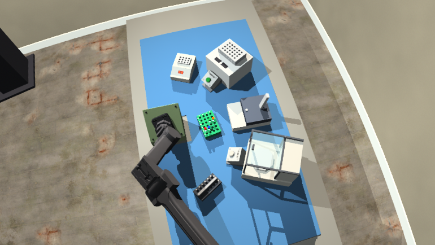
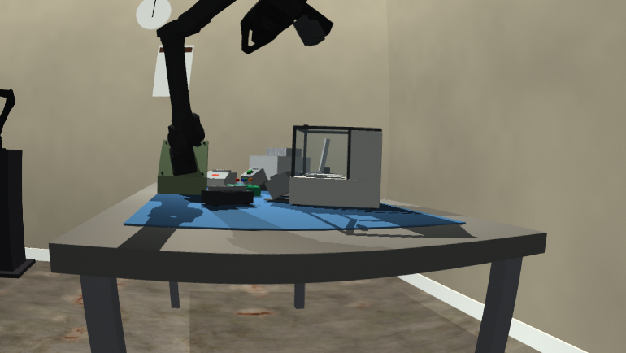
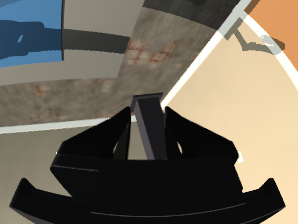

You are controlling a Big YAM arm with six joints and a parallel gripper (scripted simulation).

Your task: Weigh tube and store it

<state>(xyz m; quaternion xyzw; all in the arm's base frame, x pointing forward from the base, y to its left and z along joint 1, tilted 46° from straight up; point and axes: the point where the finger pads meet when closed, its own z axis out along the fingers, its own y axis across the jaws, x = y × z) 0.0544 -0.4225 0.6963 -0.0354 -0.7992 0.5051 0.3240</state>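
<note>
Tube A's orange cap [image 1: 212, 118] [image 2: 249, 180] stands in the green tube rack [image 1: 213, 134] [image 2: 254, 191], in front of the arm's base. The dry block [image 1: 179, 76] [image 2: 222, 178] has a red display; its bores look empty. The balance [image 1: 292, 156] [image 2: 335, 192] has its clear top door [image 1: 269, 139] over the chamber, seemingly shut. No tube shows on the pan. The white PRINT key [image 1: 231, 153] is on the sloping front; a lit green lamp cannot be made out. My gripper [image 3: 147, 112] is partly open and empty, high above the bench's near end in the exterior view.
Red-capped [image 1: 205, 128] and blue-capped [image 1: 208, 127] tubes stand in the rack. The mixer [image 1: 233, 73] with its green key is right of the dry block. The spectrophotometer [image 1: 238, 118] has its lid raised beside the balance. The black magnet block [image 1: 207, 186] [image 2: 227, 197] lies nearest the arm's forearm.
</note>
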